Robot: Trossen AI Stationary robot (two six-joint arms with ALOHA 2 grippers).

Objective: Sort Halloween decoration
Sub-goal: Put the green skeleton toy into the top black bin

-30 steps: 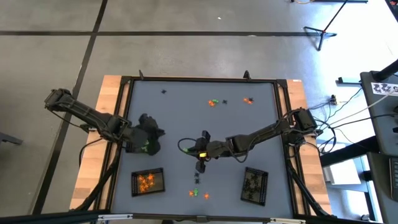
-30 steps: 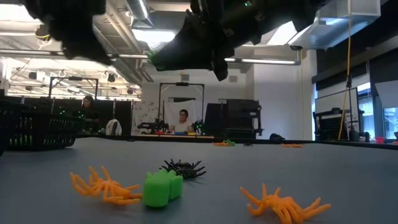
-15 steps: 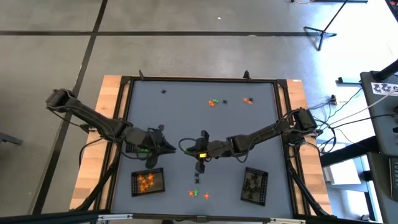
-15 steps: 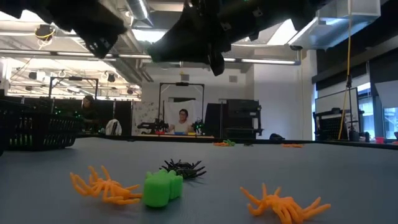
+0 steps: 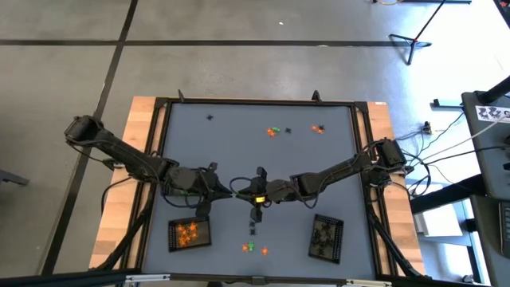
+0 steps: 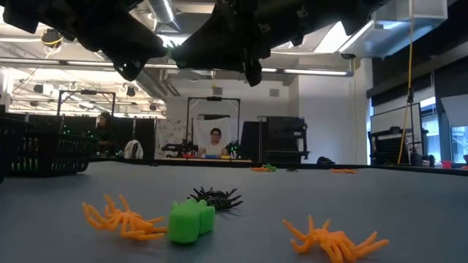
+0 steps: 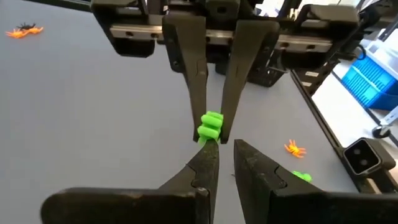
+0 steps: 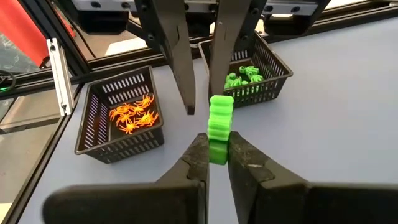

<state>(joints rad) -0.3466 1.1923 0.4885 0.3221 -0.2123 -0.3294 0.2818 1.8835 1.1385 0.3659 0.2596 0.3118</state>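
My right gripper [image 8: 217, 148] is over the table's middle [image 5: 241, 190], shut on a small bright green trinket [image 8: 219, 121]. My left gripper [image 7: 224, 149] faces it from the table's left [image 5: 225, 191] and is open. One of its fingers [image 8: 186, 81] stands in line with the trinket's free end. More trinkets lie loose on the table: an orange spider [image 6: 121, 218], a green piece [image 6: 190, 220], a black spider [image 6: 216, 197] and another orange spider [image 6: 333, 239] near the front edge. Others [image 5: 272, 131] lie toward the far edge. My right gripper pinches the green trinket by its near end [image 8: 217, 146] between its two fingertips, coming level from the table's right. The trinket is lifted clear and sticks out past the fingertips toward my left gripper. My left gripper: I cannot tell whether its fingers touch the trinket's free end [image 7: 211, 121].
A black basket of orange spiders [image 8: 121, 121] sits near the front left [image 5: 190, 232], and a basket of green pieces [image 8: 252, 78] stands beside it, under my left arm. A third black tray [image 5: 325, 237] sits front right. A raised frame [image 5: 362, 159] borders the table.
My left gripper has moved toward the table's right, away from the green basket, until its fingers meet my right gripper's fingertips. My right arm has kept still with the green trinket.
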